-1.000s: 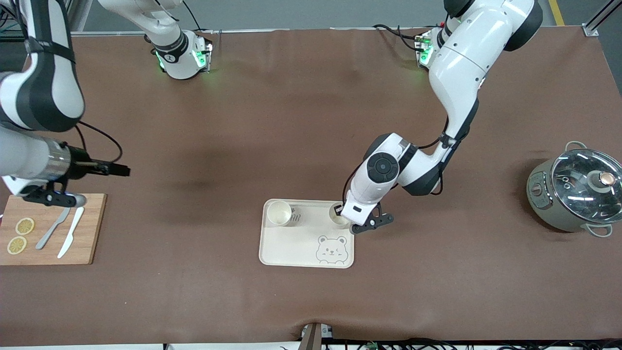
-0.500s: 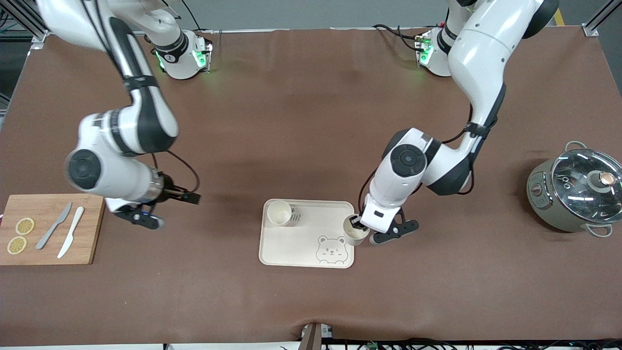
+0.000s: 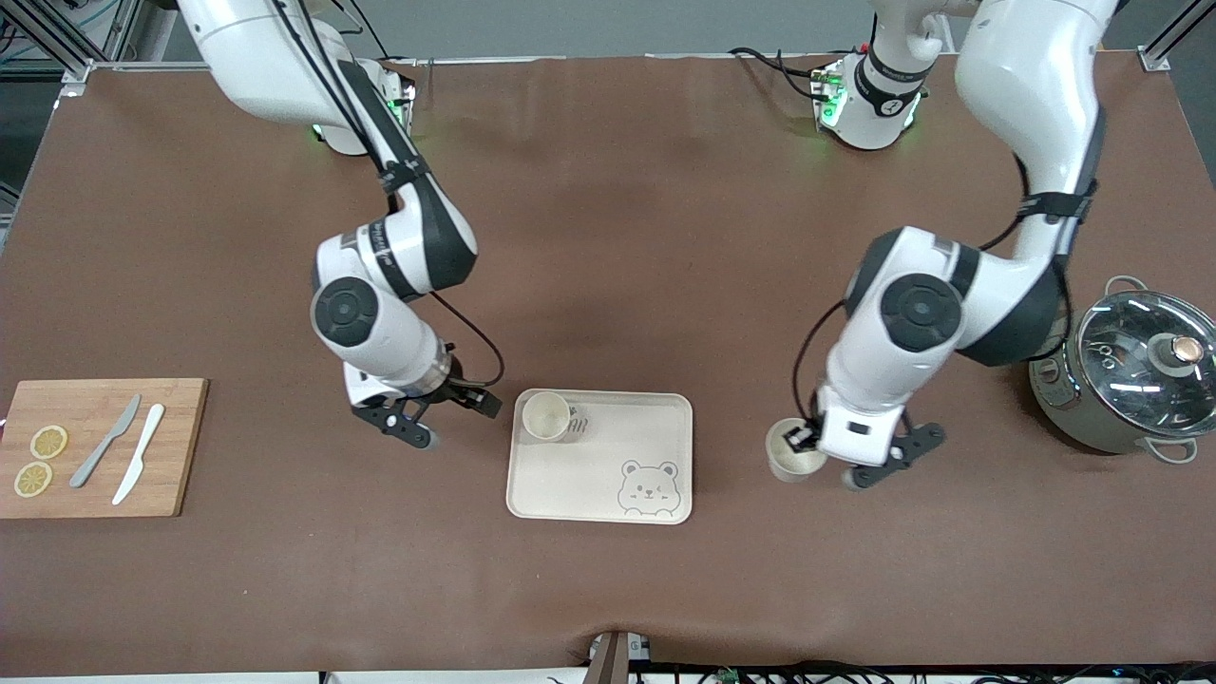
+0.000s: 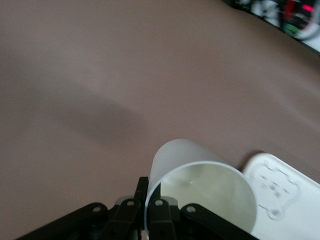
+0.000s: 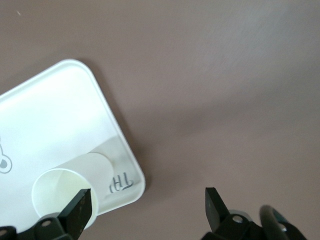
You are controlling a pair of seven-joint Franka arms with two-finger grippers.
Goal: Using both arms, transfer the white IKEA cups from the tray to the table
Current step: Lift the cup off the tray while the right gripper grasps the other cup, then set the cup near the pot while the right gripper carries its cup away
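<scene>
Your left gripper (image 3: 807, 445) is clamped on the rim of one white cup (image 3: 791, 456), held over bare table toward the left arm's end of the tray (image 3: 600, 494). Your right gripper (image 3: 446, 418) hangs spread and empty just beside the tray; the other cup (image 3: 546, 415) stands on the tray (its corner nearest that gripper).

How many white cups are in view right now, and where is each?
2. One cup stands on the tray, in the corner toward the right arm's end. The other cup is off the tray, held by the left gripper over the table.
</scene>
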